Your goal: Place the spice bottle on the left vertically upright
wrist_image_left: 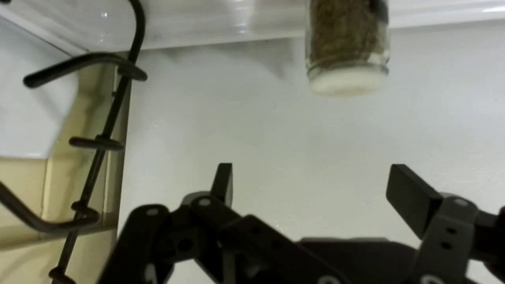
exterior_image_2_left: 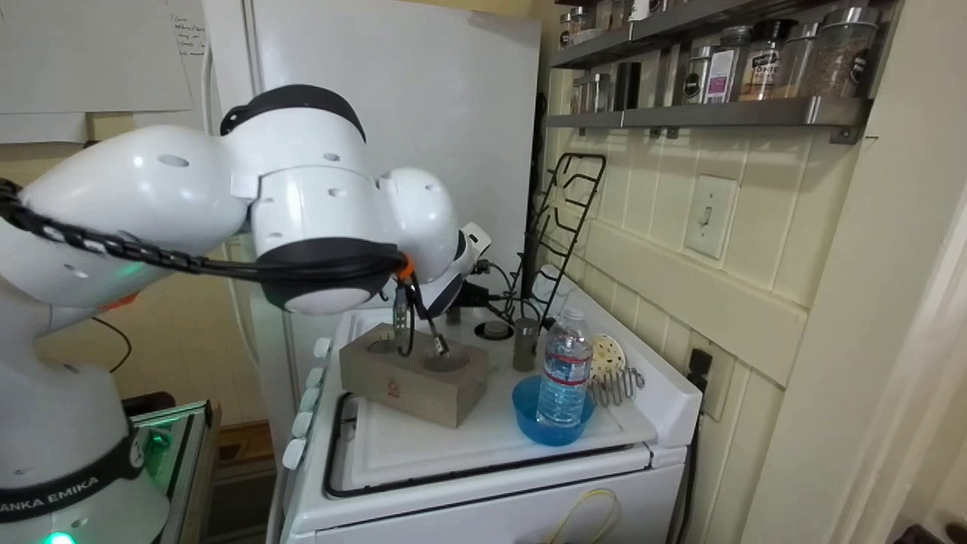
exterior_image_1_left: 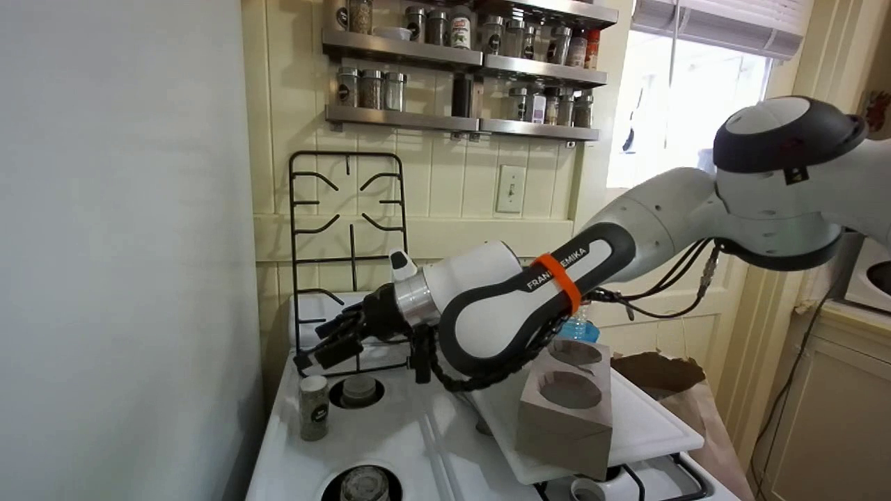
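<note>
A clear glass spice bottle [exterior_image_1_left: 314, 410] with a white cap, brownish contents and a dark round label stands upright on the left side of the white stove top [exterior_image_1_left: 376, 431]. It also shows in the wrist view [wrist_image_left: 347, 43], cap toward the jaws and its base cut off by the top edge. My gripper [exterior_image_1_left: 317, 353] is open and empty, just above and behind the cap in an exterior view, apart from the bottle. In the wrist view the fingers [wrist_image_left: 311, 179] stand wide apart with nothing between them.
A black burner grate [exterior_image_1_left: 348, 261] leans on the back wall. A grey two-hole box [exterior_image_1_left: 567, 417] stands on a white board. A water bottle [exterior_image_2_left: 565, 370] stands in a blue bowl [exterior_image_2_left: 529, 423]. The fridge [exterior_image_1_left: 125, 250] borders the stove. Spice shelves [exterior_image_1_left: 404, 120] hang above.
</note>
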{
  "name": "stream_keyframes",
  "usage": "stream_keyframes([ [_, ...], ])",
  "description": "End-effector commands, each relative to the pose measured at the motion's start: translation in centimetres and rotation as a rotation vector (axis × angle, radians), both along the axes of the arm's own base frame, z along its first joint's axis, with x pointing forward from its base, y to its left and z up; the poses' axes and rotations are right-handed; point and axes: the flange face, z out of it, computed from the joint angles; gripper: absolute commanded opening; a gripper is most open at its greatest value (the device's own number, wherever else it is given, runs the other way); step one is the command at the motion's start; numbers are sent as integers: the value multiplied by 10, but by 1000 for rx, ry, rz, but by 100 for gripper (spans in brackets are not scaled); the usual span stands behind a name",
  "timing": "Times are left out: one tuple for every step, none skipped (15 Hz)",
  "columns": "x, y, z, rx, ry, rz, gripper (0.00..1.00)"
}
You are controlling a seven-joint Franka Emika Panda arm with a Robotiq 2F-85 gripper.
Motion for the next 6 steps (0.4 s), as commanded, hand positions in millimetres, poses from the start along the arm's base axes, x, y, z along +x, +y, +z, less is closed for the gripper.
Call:
stream_keyframes([
  [-11, 7, 38, -79, 26, 4, 100],
  [-14, 12, 49, -84, 22, 18, 100],
  [-16, 15, 59, -100, 13, 22, 100],
  [-19, 19, 70, -121, -7, 28, 100],
  [-21, 21, 78, -144, -32, 37, 100],
  [-7, 20, 65, -72, -43, 29, 100],
])
